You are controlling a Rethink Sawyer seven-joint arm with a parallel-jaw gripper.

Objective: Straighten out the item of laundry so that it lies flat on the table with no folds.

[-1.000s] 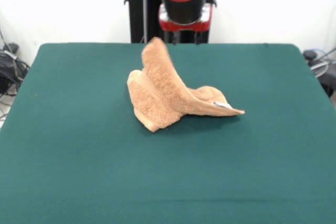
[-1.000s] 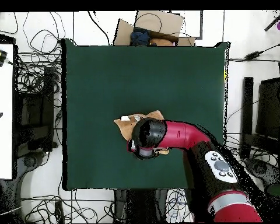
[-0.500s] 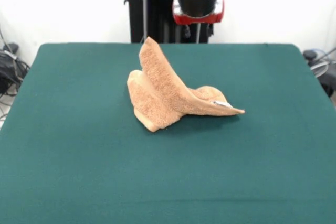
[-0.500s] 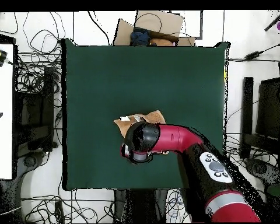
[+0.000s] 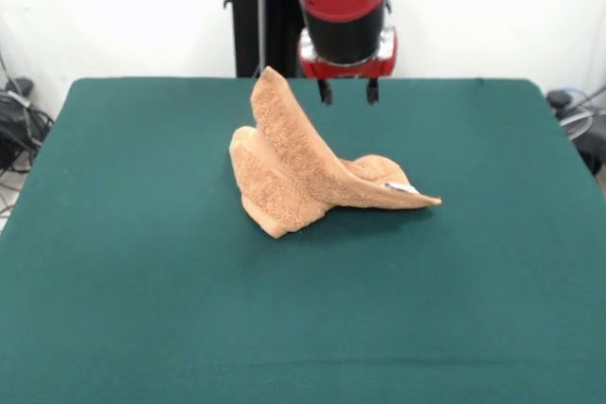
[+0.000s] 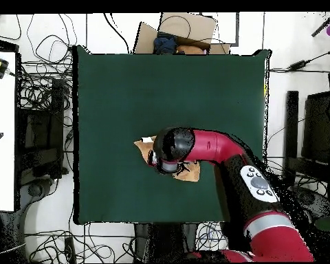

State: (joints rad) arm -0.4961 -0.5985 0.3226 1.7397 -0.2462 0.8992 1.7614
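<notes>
- The towel [image 5: 308,177] sits crumpled mid-bench [image 5: 142,309], one fold peaked upright.
- The gripper [image 5: 347,92] hangs just beyond the peak, jaws spread, holding nothing.

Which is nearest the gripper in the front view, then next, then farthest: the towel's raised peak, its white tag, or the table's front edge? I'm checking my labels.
From the gripper:
1. Raised peak of the towel, just left.
2. White tag, below and right.
3. Front edge of the table, bottom.

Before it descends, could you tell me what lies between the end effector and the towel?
Nothing: in the front view the end effector hangs open beside the towel's raised peak.
</notes>
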